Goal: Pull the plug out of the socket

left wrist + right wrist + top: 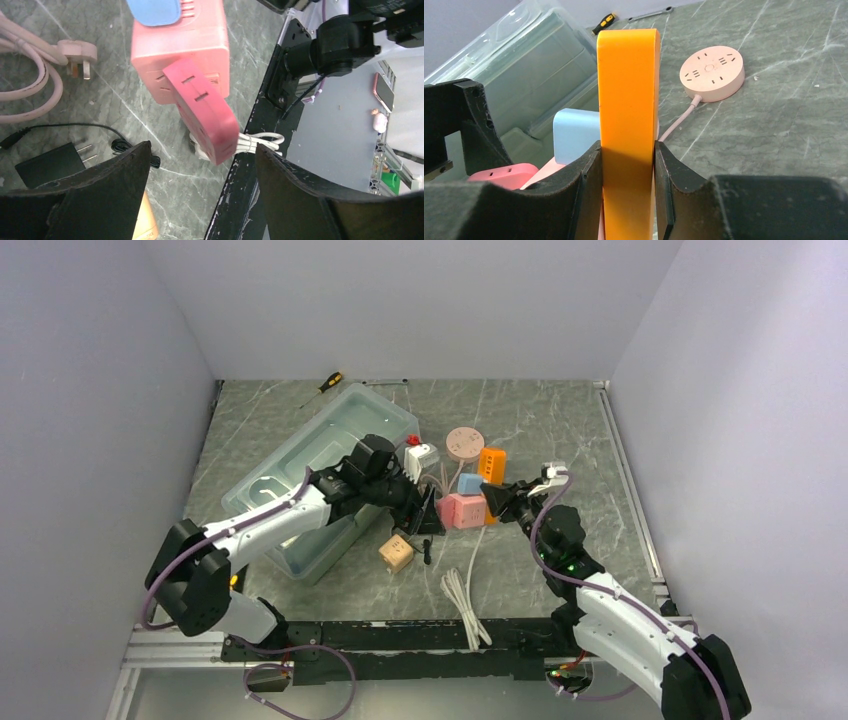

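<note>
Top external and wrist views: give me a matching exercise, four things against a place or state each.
1 orange plug
2 left hand
3 round socket
4 screwdriver

a open
b at the far edge of the table
c clamped in the right hand
d pale pink, lying flat on the table

Pairs: 1-c, 2-a, 3-d, 4-b
</note>
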`<state>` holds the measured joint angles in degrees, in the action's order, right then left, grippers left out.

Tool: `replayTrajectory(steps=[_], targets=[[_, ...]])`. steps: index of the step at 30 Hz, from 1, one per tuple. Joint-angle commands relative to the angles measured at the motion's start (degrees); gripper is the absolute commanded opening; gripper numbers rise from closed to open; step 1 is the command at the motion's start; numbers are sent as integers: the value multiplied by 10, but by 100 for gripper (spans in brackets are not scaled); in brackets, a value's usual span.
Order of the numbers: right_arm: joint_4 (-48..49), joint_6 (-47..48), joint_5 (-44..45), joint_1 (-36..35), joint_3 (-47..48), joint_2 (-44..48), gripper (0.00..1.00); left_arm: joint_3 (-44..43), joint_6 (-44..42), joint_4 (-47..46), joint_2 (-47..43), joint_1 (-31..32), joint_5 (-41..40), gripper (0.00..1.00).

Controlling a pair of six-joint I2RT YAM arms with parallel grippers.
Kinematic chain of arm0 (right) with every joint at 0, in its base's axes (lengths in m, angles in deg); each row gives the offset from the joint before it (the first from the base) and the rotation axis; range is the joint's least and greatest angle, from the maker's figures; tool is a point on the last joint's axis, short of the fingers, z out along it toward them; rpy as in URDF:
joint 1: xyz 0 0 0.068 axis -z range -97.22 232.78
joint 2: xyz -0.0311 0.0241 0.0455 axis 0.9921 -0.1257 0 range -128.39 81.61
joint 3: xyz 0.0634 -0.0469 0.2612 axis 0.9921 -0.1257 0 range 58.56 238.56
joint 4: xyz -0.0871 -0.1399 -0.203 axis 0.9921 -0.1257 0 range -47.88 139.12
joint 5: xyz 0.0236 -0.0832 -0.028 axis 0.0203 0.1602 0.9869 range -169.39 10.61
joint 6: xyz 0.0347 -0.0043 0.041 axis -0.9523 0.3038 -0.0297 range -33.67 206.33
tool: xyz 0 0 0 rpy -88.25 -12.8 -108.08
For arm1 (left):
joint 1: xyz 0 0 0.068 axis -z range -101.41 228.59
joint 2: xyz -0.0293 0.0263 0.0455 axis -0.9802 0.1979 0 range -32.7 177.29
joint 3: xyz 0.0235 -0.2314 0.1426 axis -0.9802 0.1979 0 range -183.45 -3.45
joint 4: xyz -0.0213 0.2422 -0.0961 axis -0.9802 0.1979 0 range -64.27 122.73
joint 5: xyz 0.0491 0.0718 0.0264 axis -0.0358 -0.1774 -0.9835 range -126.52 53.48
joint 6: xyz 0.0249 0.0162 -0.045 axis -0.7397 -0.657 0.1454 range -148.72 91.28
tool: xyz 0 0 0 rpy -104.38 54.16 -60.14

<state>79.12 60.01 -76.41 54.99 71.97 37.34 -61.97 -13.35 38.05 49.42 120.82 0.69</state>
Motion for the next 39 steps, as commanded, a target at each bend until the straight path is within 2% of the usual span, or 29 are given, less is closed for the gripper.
replayTrajectory(steps=[1, 4, 9, 15, 18, 20, 22, 27, 31, 34, 37, 39], targets=[[77, 3, 1, -9, 16, 1, 0, -28, 19, 17, 12, 0, -37, 76], [78, 5, 0, -10, 16, -2, 0, -31, 24, 34, 18, -2, -69, 71], [81, 7, -6, -13, 17, -6, 0, -18, 39, -12, 16, -2, -11, 71], [80, 9, -3, -16, 18, -3, 0, -23, 34, 14, 17, -3, -49, 66], [84, 6, -14, -17, 17, -2, 0, -25, 37, 12, 19, -2, -51, 62], [89, 3, -22, -17, 17, -1, 0, -29, 37, 20, 23, -3, -57, 55], [93, -1, -26, -19, 16, 1, 0, -27, 39, 16, 25, -3, -52, 50], [96, -1, -27, -22, 15, 2, 0, -16, 63, -25, 29, -3, -4, 50], [101, -1, -27, -26, 15, 1, 0, -11, 77, -47, 35, -2, 21, 46], [99, -1, -22, -31, 16, 0, 0, -10, 82, -55, 39, -2, 32, 35], [80, 4, 12, -36, 20, -2, 0, -7, 85, -64, 37, -2, 42, 10], [66, 7, 41, -40, 24, -5, 0, -5, 83, -69, 34, -3, 47, 0]])
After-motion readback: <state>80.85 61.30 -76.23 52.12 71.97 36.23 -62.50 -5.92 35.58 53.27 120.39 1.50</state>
